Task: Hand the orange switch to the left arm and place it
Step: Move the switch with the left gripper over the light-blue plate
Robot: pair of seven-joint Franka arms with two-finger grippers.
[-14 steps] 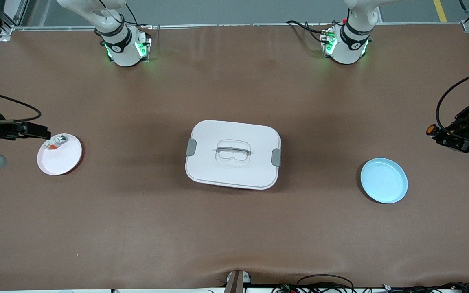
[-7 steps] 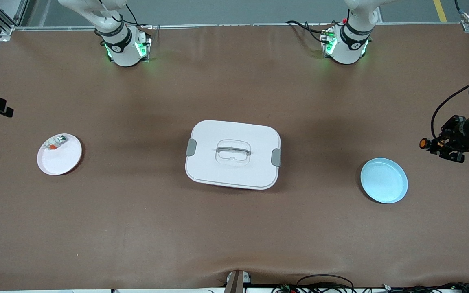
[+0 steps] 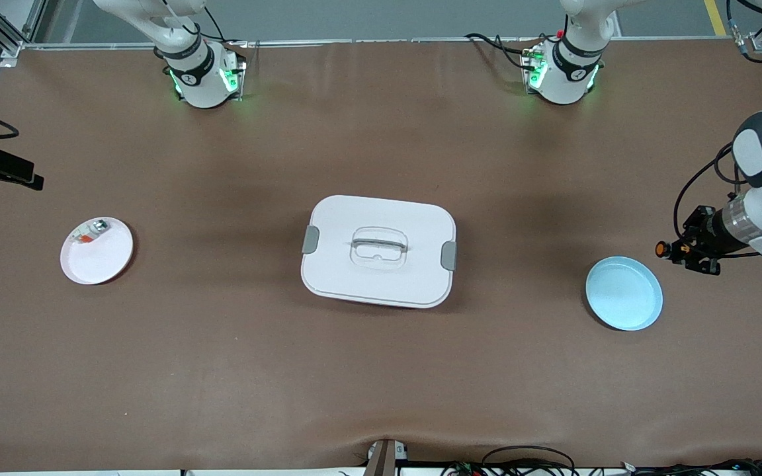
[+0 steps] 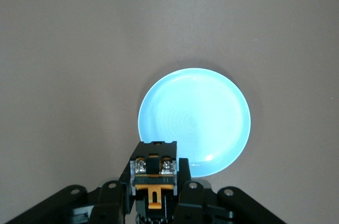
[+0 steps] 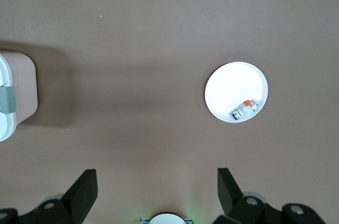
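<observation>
The orange switch [image 3: 663,250] is held in the air, its orange end pointing toward the box [image 3: 378,250]. My left gripper [image 3: 683,250] is shut on it, hovering over the table just beside the blue plate [image 3: 624,293] at the left arm's end. In the left wrist view the switch [image 4: 153,170] sits clamped between the fingers [image 4: 185,181] of that gripper [image 4: 154,187], with the blue plate [image 4: 194,121] below. My right gripper [image 5: 156,188] stands open and holds nothing. In the front view the right gripper [image 3: 5,169] hangs high at the table's edge.
A white plate [image 3: 100,254] carrying a small silver-and-clear part [image 3: 90,231] lies toward the right arm's end; the right wrist view shows this white plate [image 5: 233,83], its small part [image 5: 244,108] and a corner of the box [image 5: 18,94]. The box stands mid-table between the two plates.
My left gripper has carried the switch down and toward the blue plate. My right gripper has drawn back from the white plate to the table's edge.
</observation>
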